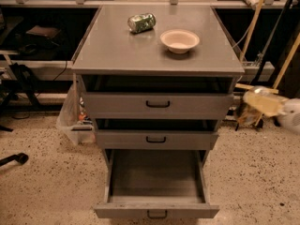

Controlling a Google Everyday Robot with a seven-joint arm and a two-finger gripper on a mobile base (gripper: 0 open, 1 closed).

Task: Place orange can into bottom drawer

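- Bottom drawer (140, 212): lowest and deepest of three grey metal drawers, pulled out at 6 o'clock. It has a wide flat front and a small dark handle.
- Gripper (263, 104): pale and smeared, at 3 o'clock, just off the cabinet's (117, 50) right edge. It is closed.
- Orange can: not identifiable with certainty. A mottled orange-brown patch (244, 116) sits at the gripper's 7 o'clock.
- Green can (141, 22), on its side, and bowl (180, 40): on the cabinet top, 12 o'clock.

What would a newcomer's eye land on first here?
The bottom drawer stands pulled wide open, nothing visible inside. On the cabinet top a green-and-silver can lies on its side beside a pale bowl. The gripper hangs at the right edge, level with the top drawer.
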